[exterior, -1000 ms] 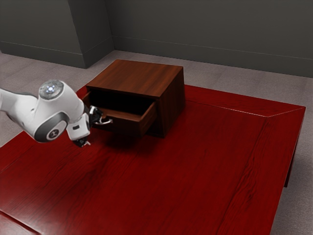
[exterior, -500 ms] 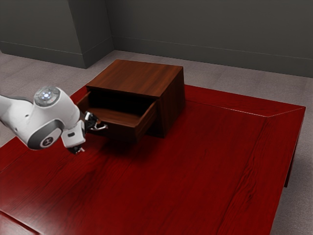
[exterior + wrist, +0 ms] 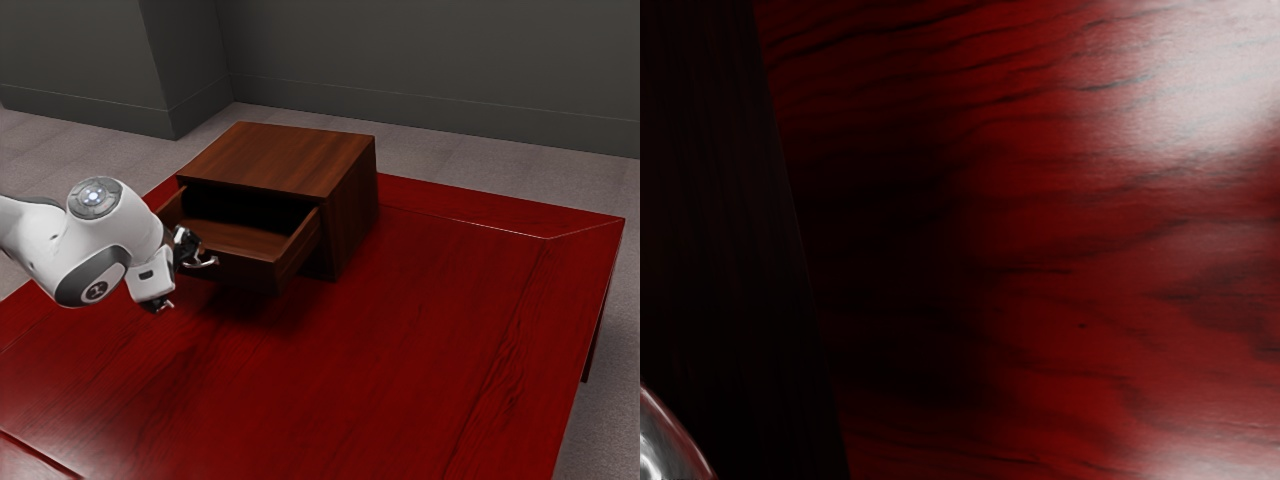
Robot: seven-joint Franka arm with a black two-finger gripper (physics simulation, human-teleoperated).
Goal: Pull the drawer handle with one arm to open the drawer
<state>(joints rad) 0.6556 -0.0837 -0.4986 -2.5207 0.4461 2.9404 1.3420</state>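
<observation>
My black end effector [image 3: 192, 250] sits at the small silver handle [image 3: 207, 261], the one place to pull from; whether it is clenched I cannot tell. The dark wooden drawer [image 3: 255, 240] juts partly out of the brown wooden cabinet [image 3: 290, 160] by the glossy red surface's [image 3: 400, 350] far edge.

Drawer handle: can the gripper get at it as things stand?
Likely yes. The gripper sits right at the handle on the front of the partly open drawer, and the exterior view shows nothing between them.
</observation>
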